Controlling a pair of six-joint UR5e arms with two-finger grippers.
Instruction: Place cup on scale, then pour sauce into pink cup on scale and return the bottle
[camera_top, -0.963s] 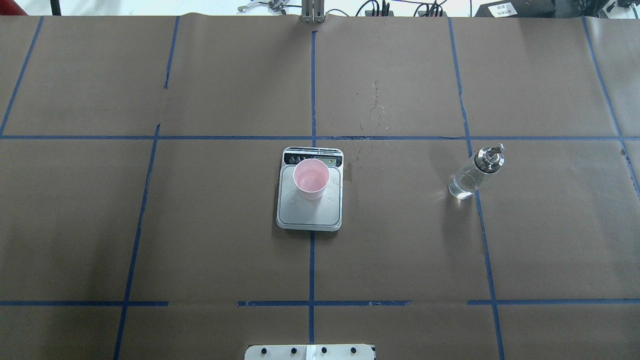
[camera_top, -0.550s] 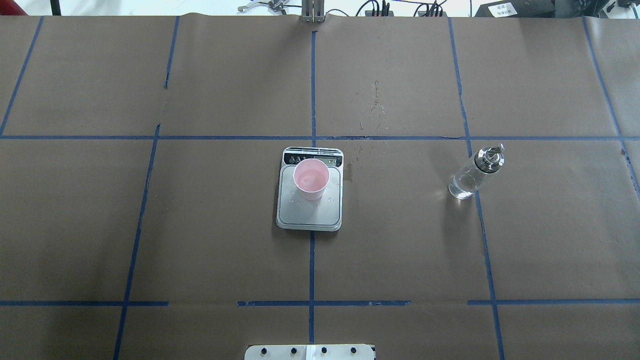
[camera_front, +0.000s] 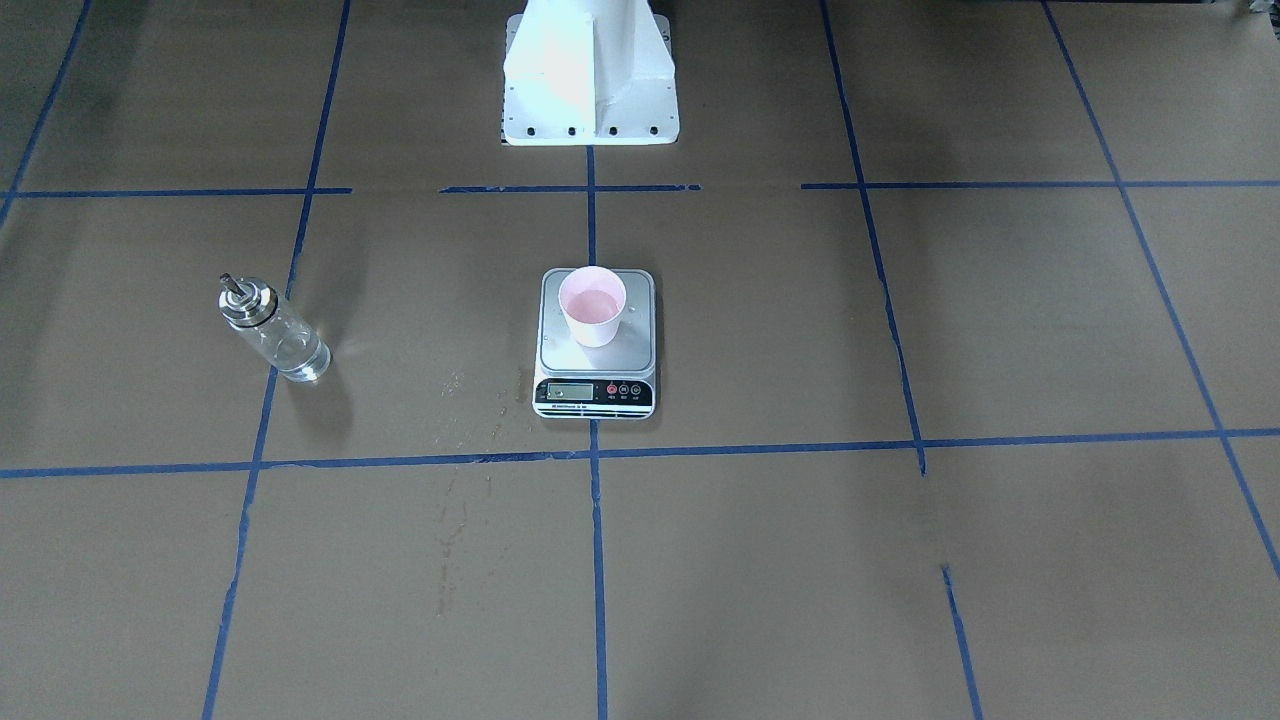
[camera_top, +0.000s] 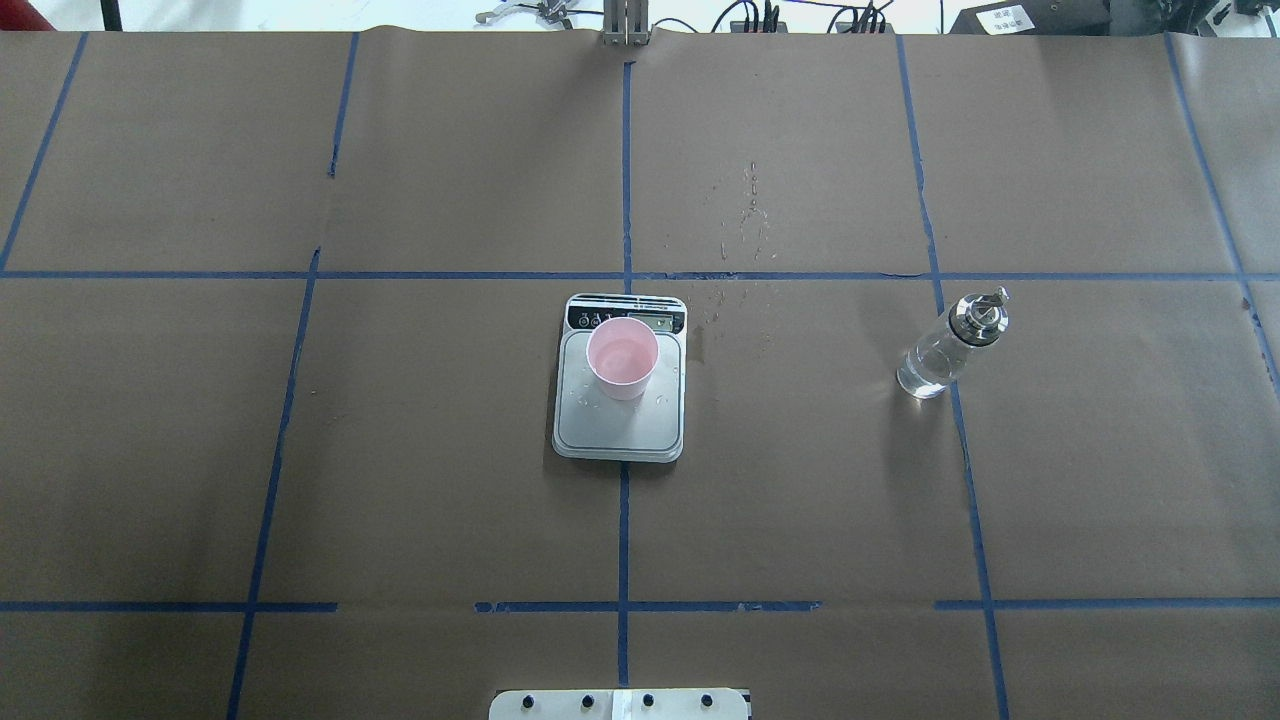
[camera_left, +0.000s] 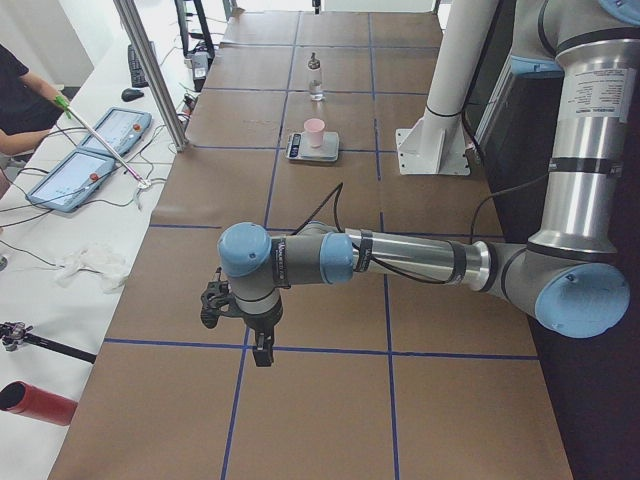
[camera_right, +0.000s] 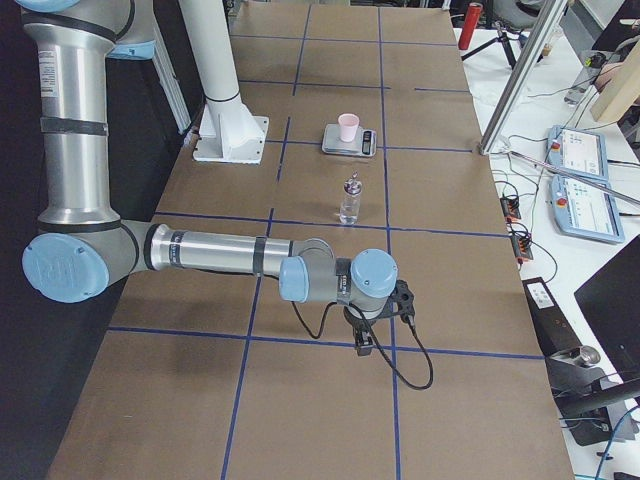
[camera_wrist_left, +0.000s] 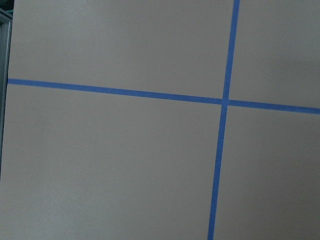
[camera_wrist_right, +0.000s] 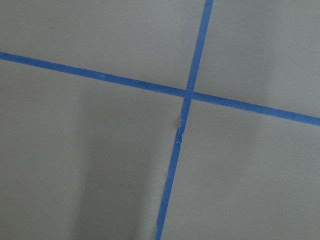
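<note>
The pink cup (camera_top: 622, 355) stands upright on the far half of the scale (camera_top: 620, 430), close to its display; it also shows in the front view (camera_front: 592, 305). The clear glass bottle (camera_top: 940, 350) stands upright on the paper to the right of the scale, a little clear sauce (camera_top: 922, 378) at its bottom. Nothing touches it. My left gripper (camera_left: 262, 350) hangs far off at the table's left end. My right gripper (camera_right: 362, 345) hangs far off at the right end. I cannot tell whether either is open or shut. Both wrist views show paper and tape, the left one also the table's metal edge.
Brown paper with a blue tape grid (camera_top: 625, 275) covers the table. Drops and wet streaks (camera_top: 745, 215) lie beyond and right of the scale. The robot's white base (camera_front: 590, 75) stands on the near side of the scale. Tablets and cables (camera_left: 90, 150) lie on the operators' side.
</note>
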